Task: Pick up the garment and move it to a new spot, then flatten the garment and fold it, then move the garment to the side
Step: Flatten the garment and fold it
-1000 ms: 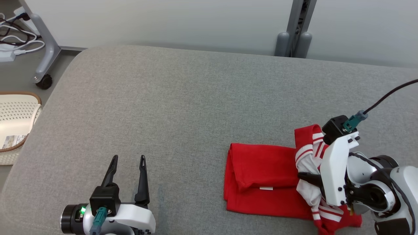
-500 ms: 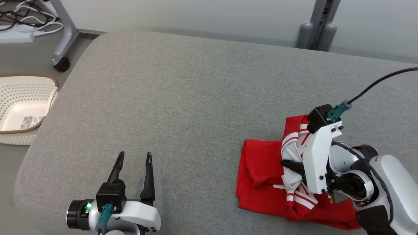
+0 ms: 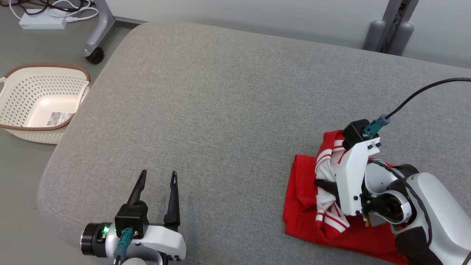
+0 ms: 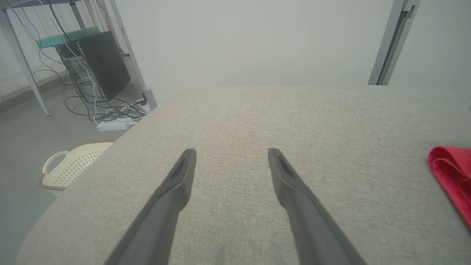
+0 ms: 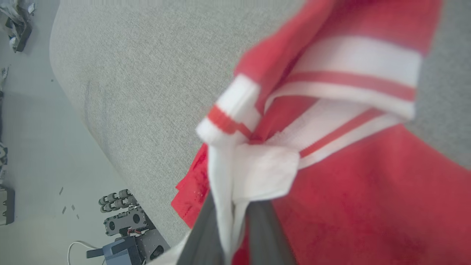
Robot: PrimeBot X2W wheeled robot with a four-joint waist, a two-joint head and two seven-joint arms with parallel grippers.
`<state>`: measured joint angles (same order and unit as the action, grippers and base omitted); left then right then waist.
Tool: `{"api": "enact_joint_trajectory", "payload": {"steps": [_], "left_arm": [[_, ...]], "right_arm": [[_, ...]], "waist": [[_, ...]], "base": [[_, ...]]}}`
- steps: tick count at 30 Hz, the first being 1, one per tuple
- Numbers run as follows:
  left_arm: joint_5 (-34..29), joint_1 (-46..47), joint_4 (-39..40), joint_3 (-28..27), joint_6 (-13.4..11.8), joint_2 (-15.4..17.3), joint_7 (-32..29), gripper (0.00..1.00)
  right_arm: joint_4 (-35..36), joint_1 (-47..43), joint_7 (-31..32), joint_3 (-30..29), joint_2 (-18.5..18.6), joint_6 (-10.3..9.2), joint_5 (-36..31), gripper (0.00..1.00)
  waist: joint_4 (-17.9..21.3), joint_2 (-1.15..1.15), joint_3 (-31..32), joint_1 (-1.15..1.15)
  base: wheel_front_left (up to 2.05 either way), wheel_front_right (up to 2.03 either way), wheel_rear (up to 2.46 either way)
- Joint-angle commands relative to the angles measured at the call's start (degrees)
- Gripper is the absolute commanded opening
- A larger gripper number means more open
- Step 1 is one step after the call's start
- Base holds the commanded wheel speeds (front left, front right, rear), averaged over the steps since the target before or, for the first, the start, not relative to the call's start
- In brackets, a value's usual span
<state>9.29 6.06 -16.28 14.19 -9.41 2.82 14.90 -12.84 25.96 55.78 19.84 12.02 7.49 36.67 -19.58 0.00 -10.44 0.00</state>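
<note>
The right tool (image 3: 322,183) is clamped together on a white, red-striped fold of the garment (image 3: 303,200), with its fingers pointing toward the robot's left. The garment lies bunched on the near right part of the grey cushion (image 3: 228,110), directly under and beside that tool, and the gripped striped portion is gathered on top of the red body. The left tool (image 3: 158,173) has its fingers apart and holds nothing. It is over the cushion's near left area, well apart from the garment. A perforated cream basket (image 3: 48,68) sits on the floor beside the cushion's left edge.
</note>
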Motion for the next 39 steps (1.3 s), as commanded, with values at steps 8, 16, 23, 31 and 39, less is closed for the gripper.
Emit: {"api": "enact_joint_trajectory", "payload": {"steps": [8,16,23,31,39], "left_arm": [[0.7,0.9,-0.3,0.8,-0.3,0.2,0.3,1.0],[0.1,0.1,-0.7,0.1,-0.6,0.2,0.3,1.0],[-1.2,-0.4,0.4,-1.9,0.2,0.2,0.3,1.0],[0.0,-0.2,3.2,-3.5,1.9,0.2,0.3,1.0],[2.5,-0.8,8.0,-4.9,2.7,0.2,0.3,1.0]], "right_arm": [[-3.0,2.0,-4.0,-0.1,-0.4,0.01,-0.2,1.0],[-1.5,3.8,-6.9,0.7,0.4,0.01,1.6,1.0],[2.8,5.3,-15.6,1.6,4.8,0.01,-0.7,1.0],[5.9,2.5,-34.2,0.1,9.1,0.01,-7.0,1.0],[9.2,-6.4,-53.2,-8.5,6.2,0.01,-14.7,1.0]], "waist": [[-0.9,0.0,-0.3,0.0],[0.4,0.0,1.1,0.0],[3.6,0.0,3.3,0.0],[7.5,0.0,4.8,0.0],[12.4,0.0,6.3,0.0]], "base": [[0.0,0.0,0.0],[0.0,0.0,0.0],[0.0,0.0,0.0],[0.0,0.0,0.0],[0.0,0.0,0.0]]}}
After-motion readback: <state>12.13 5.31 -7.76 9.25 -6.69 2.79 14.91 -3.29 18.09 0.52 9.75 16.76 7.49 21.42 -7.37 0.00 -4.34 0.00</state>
